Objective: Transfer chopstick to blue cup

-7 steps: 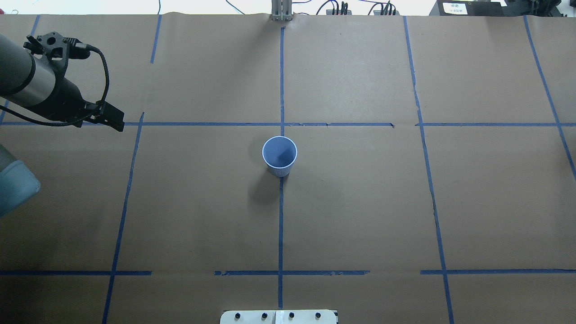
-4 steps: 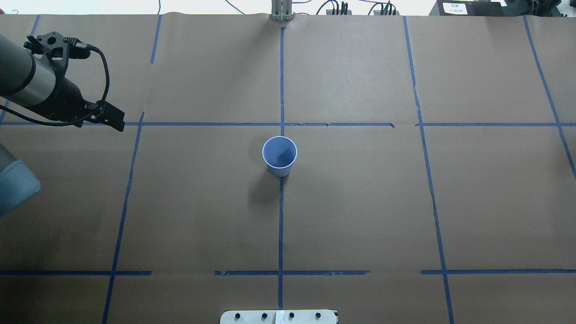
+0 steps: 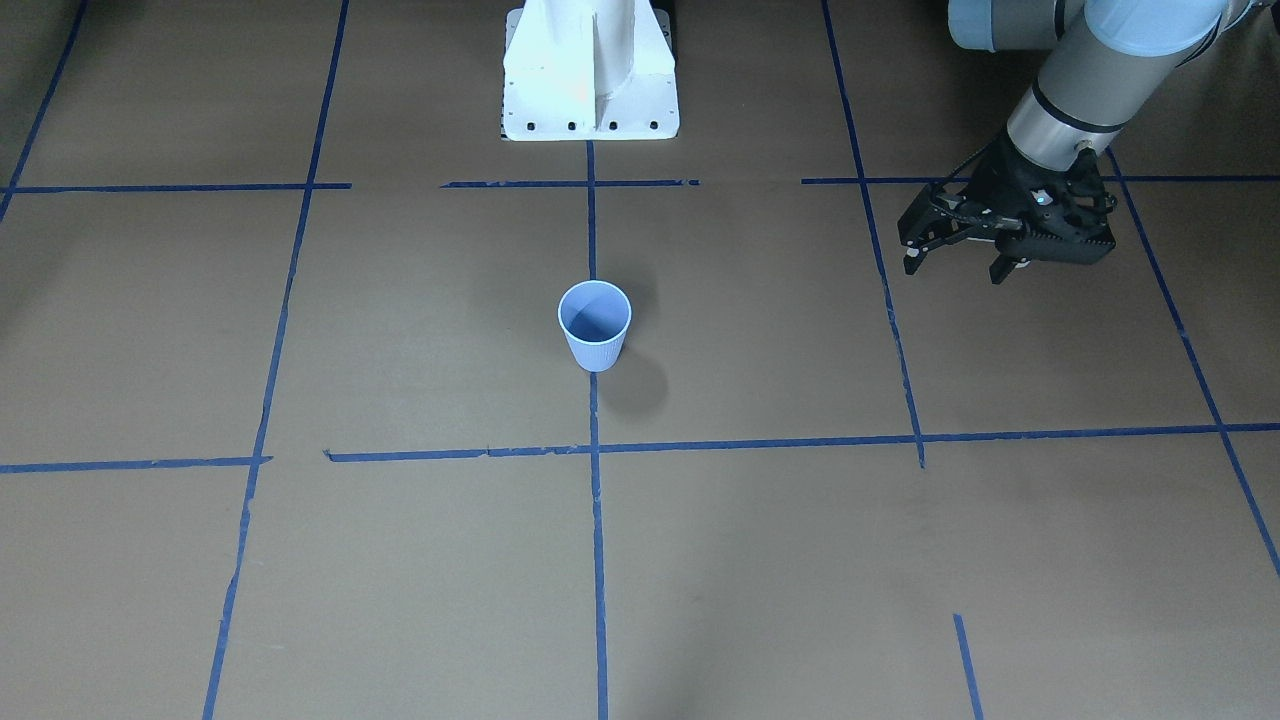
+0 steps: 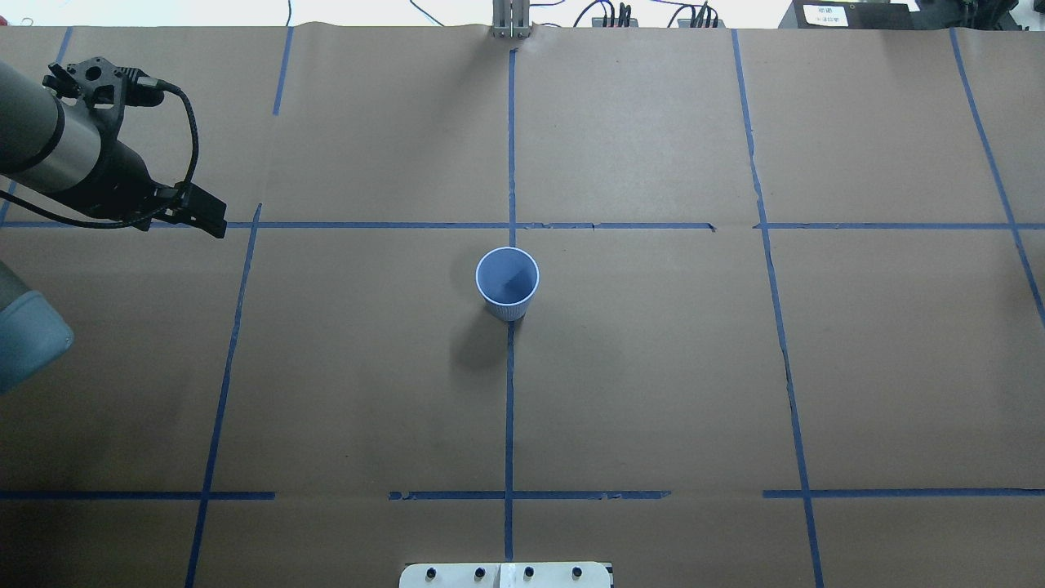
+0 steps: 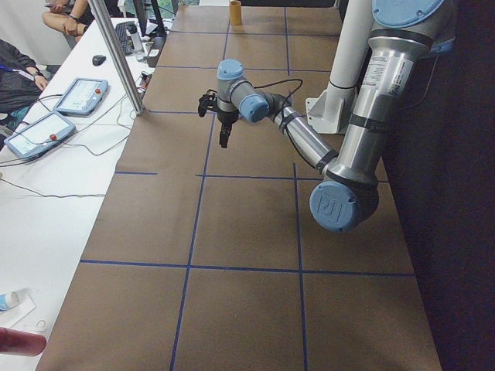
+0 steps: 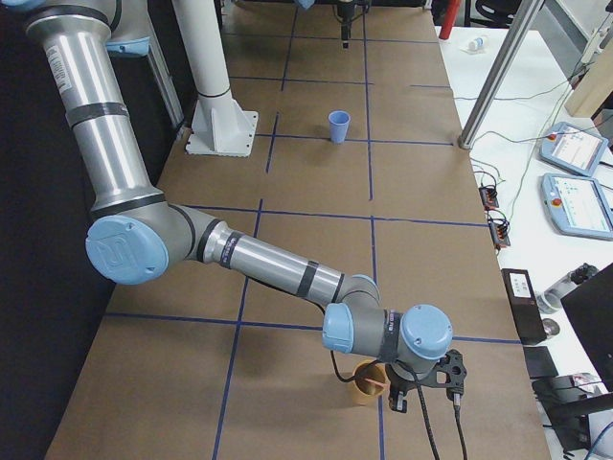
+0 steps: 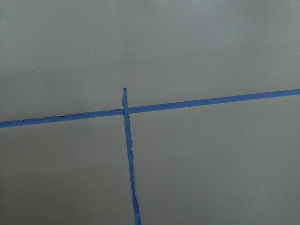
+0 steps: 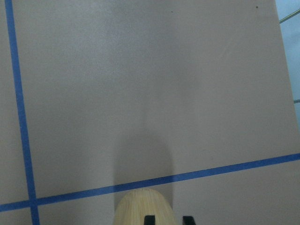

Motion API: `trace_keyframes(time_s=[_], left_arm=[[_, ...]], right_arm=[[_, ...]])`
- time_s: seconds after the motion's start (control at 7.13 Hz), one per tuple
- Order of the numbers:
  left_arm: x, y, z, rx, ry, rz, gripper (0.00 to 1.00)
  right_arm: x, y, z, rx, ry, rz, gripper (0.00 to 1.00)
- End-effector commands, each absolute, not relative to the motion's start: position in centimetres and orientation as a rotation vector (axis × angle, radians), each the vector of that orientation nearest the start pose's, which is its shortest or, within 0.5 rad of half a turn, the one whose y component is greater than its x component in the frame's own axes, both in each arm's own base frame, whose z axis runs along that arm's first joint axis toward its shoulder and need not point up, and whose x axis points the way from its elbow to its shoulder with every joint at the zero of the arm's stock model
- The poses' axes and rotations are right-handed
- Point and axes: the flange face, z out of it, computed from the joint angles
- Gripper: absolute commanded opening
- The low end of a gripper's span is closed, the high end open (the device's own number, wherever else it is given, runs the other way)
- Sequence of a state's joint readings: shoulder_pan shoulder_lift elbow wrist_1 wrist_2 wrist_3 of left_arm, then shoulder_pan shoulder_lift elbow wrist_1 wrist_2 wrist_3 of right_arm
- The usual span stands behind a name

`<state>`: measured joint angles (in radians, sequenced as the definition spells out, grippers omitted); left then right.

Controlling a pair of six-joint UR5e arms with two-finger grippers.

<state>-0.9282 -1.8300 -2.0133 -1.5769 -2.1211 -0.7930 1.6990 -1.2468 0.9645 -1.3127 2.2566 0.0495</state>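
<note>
1 blue cup [image 4: 507, 282] mid tabletop [image 4: 653, 367], 1 tan cup [image 6: 367, 382] by right hand [image 8: 168, 219] (grip: can't tell). Left hand [image 3: 955, 268] fingers apart. Only the right hand moved vs 1 s ago.

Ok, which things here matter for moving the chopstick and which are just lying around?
Job: light-blue ribbed cup; right end effector at the tan wooden cup, likely the source; chopstick not visible.
Lying about: grey teach pendants; open left end effector.

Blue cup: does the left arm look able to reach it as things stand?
Probably yes: nothing stands between the open left pincer and the upright blue cup on the table, so its way looks free.
</note>
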Motion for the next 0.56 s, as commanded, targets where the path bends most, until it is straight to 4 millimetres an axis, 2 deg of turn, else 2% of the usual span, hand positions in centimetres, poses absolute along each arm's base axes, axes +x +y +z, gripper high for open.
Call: trace_keyframes(time_s=[0.0,0.14,0.28,0.42], left_arm=[[25.8,-48.0,31.9,0.174,0.851,0.055,1.0],[25.8,-48.1,31.8,0.177,0.851,0.053,1.0],[25.8,-48.1,31.8,0.176,0.85,0.053,1.0],[25.8,-48.1,31.8,0.175,0.851,0.053,1.0]], right_arm=[[15.1,-60.5,74.2,0.015,-0.687,0.203,0.13],[15.4,-60.8,72.9,0.039,-0.686,0.207,0.03],[15.8,-61.0,71.9,0.053,-0.688,0.228,0.0],[17.1,-61.2,70.2,0.091,-0.688,0.241,0.0]])
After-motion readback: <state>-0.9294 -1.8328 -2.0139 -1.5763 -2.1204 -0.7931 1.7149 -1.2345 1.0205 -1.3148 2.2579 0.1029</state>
